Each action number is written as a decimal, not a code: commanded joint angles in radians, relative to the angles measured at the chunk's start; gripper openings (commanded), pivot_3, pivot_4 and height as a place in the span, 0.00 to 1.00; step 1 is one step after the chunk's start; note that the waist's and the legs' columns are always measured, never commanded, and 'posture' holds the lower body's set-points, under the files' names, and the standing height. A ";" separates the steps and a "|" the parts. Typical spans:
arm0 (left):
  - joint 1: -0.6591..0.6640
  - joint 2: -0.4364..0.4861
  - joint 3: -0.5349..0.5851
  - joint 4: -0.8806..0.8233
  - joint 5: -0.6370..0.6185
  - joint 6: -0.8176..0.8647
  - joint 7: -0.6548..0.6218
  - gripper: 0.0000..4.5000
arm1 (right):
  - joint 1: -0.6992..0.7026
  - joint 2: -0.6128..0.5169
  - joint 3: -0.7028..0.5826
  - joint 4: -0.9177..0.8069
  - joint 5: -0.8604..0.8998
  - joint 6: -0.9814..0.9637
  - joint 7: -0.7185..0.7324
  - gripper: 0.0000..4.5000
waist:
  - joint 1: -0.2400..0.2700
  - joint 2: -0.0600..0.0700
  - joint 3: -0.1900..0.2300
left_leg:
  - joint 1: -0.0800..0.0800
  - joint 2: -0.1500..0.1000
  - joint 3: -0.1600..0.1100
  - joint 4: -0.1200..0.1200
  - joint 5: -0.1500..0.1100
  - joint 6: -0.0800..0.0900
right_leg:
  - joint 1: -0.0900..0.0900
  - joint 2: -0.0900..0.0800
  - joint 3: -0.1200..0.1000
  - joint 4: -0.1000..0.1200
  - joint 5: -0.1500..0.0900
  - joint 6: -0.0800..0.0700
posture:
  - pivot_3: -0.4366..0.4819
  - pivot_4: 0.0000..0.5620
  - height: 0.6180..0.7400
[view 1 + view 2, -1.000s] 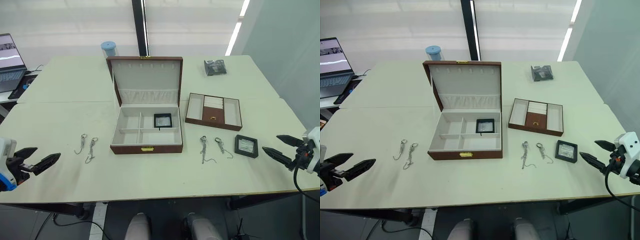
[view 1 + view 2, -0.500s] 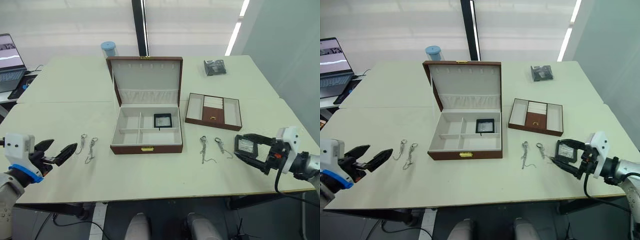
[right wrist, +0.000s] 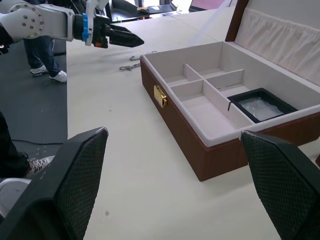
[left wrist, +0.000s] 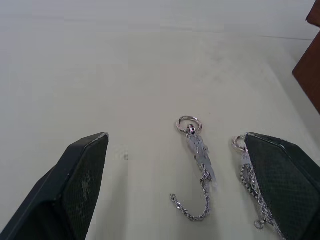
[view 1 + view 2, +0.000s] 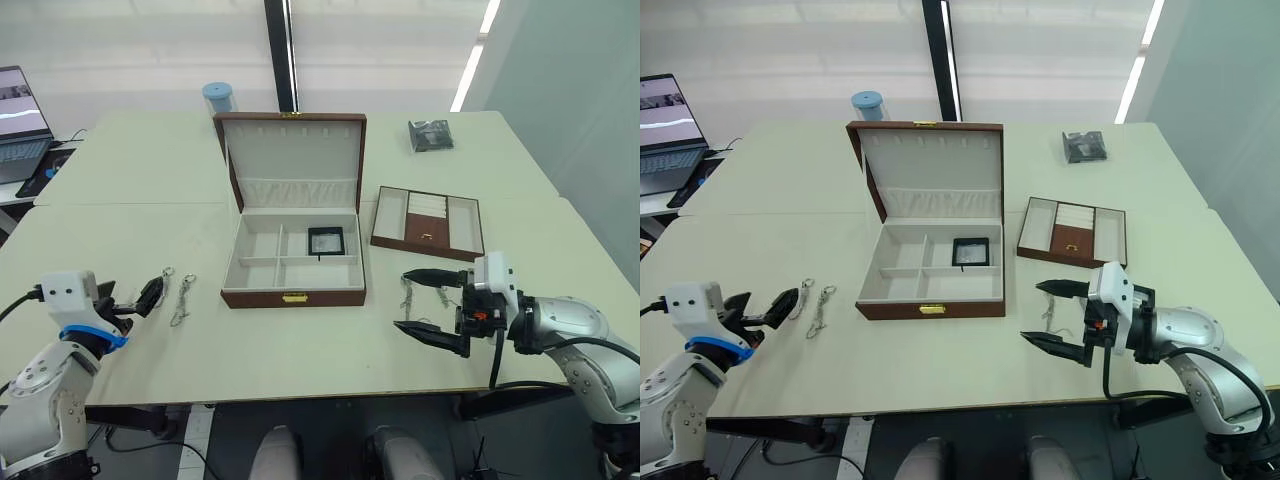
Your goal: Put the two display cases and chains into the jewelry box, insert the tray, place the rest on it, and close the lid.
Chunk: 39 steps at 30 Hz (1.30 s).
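The jewelry box (image 5: 293, 288) stands open at the table's centre, its lid (image 5: 293, 163) upright. One display case (image 5: 325, 241) lies in its right rear compartment, also seen in the right wrist view as a display case (image 3: 257, 106). The other display case is hidden behind my right wrist. The tray (image 5: 427, 222) sits right of the box. Two chains (image 5: 172, 293) lie left of the box; my left gripper (image 5: 135, 298) is open just short of them, one chain (image 4: 197, 155) between its fingers. My right gripper (image 5: 432, 307) is open, facing the box, with more chains (image 5: 407, 297) on the table below it.
A dark shiny packet (image 5: 430, 134) lies at the back right. A blue-lidded cup (image 5: 217, 97) stands behind the box. A laptop (image 5: 20, 125) sits at the far left. A person's legs (image 3: 47, 55) show beyond the table in the right wrist view.
My right gripper has swung left from over the display case on the table to the right-hand chains. My left gripper has advanced toward the left-hand chains.
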 commanded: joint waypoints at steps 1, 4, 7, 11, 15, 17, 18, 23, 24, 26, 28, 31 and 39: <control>-0.037 0.011 -0.015 0.057 0.024 -0.070 0.002 1.00 | -0.015 0.011 0.013 -0.026 -0.017 -0.018 -0.010 1.00 | 0.001 0.000 0.000 | 0.000 0.000 0.000 0.000 0.000 0.000 | 0.000 0.000 0.000 0.000 0.000 0.000 | 0.48 0.27 1.00; -0.052 0.011 -0.036 0.110 0.041 -0.111 0.000 1.00 | -0.018 0.025 0.030 -0.026 -0.032 -0.021 -0.016 1.00 | 0.001 0.000 0.000 | 0.000 0.000 0.000 0.000 0.000 0.000 | 0.000 0.000 0.000 0.000 0.000 0.000 | 0.48 0.27 1.00; -0.065 0.009 -0.049 0.154 0.050 -0.147 -0.002 1.00 | -0.016 0.037 0.043 -0.025 -0.042 -0.021 -0.024 1.00 | 0.001 0.000 0.000 | 0.000 0.000 0.000 0.000 0.000 0.000 | 0.000 0.000 0.000 0.000 0.000 0.000 | 0.48 0.27 1.00; -0.085 0.010 -0.071 0.209 0.060 -0.177 -0.011 1.00 | -0.017 0.057 0.062 -0.033 -0.051 -0.016 -0.037 1.00 | 0.000 0.000 0.000 | 0.000 0.000 0.000 0.000 0.000 0.000 | 0.000 0.000 0.000 0.000 0.000 0.000 | 0.48 0.27 1.00; -0.100 0.027 -0.087 0.258 0.080 -0.196 -0.018 1.00 | -0.022 0.068 0.066 -0.038 -0.050 -0.009 -0.046 1.00 | 0.000 0.000 0.000 | 0.000 0.000 0.000 0.000 0.000 0.000 | 0.000 0.000 -0.001 0.000 0.000 0.000 | 0.48 0.27 1.00; -0.103 0.038 -0.097 0.280 0.089 -0.202 -0.027 1.00 | -0.021 0.068 0.066 -0.037 -0.051 -0.010 -0.048 1.00 | 0.000 0.000 0.000 | 0.000 0.000 0.000 0.000 0.000 0.000 | 0.000 0.000 0.000 0.000 0.000 0.000 | 0.48 0.27 1.00; -0.104 0.041 -0.102 0.287 0.089 -0.203 -0.033 1.00 | -0.020 0.067 0.066 -0.036 -0.050 -0.011 -0.048 1.00 | 0.000 0.000 0.000 | 0.000 0.000 0.000 0.000 0.000 0.000 | 0.000 0.000 0.000 0.000 0.000 0.000 | 0.48 0.27 1.00; -0.097 0.034 -0.113 0.296 0.084 -0.198 -0.047 0.91 | -0.013 0.067 0.062 -0.035 -0.047 -0.012 -0.049 1.00 | 0.000 0.000 0.000 | 0.000 0.000 0.000 0.000 0.000 0.000 | 0.000 0.000 0.000 0.000 0.000 0.000 | 0.48 0.27 1.00; -0.096 0.031 -0.113 0.299 0.083 -0.196 -0.047 0.86 | -0.011 0.067 0.062 -0.034 -0.047 -0.013 -0.048 1.00 | 0.000 0.000 0.000 | 0.000 0.000 0.000 0.000 0.000 0.000 | 0.000 0.000 0.000 0.000 0.000 0.000 | 0.48 0.27 1.00; -0.094 0.028 -0.115 0.303 0.082 -0.197 -0.048 0.73 | -0.009 0.066 0.061 -0.033 -0.048 -0.015 -0.047 1.00 | 0.000 0.000 0.000 | 0.000 0.000 0.000 0.000 0.000 0.000 | 0.000 0.000 0.000 0.000 0.000 0.000 | 0.48 0.27 1.00; -0.091 0.026 -0.118 0.303 0.080 -0.196 -0.054 0.59 | -0.004 0.065 0.061 -0.031 -0.049 -0.018 -0.043 1.00 | 0.000 0.000 0.000 | 0.000 0.000 0.000 0.000 0.000 0.000 | 0.000 -0.001 0.000 0.000 0.000 0.000 | 0.48 0.27 1.00; -0.091 0.022 -0.119 0.312 0.080 -0.201 -0.053 0.39 | 0.001 0.063 0.062 -0.026 -0.052 -0.025 -0.038 1.00 | 0.001 0.000 -0.001 | 0.000 0.000 0.000 0.000 0.000 0.000 | 0.000 -0.001 0.000 0.000 0.000 0.000 | 0.48 0.27 1.00; -0.095 0.013 -0.113 0.327 0.074 -0.229 -0.056 0.01 | 0.006 0.069 0.065 -0.015 -0.064 -0.042 -0.031 1.00 | 0.001 0.001 -0.001 | 0.001 0.000 0.000 0.000 0.000 0.000 | 0.001 -0.001 0.000 0.000 0.000 0.000 | 0.48 0.27 1.00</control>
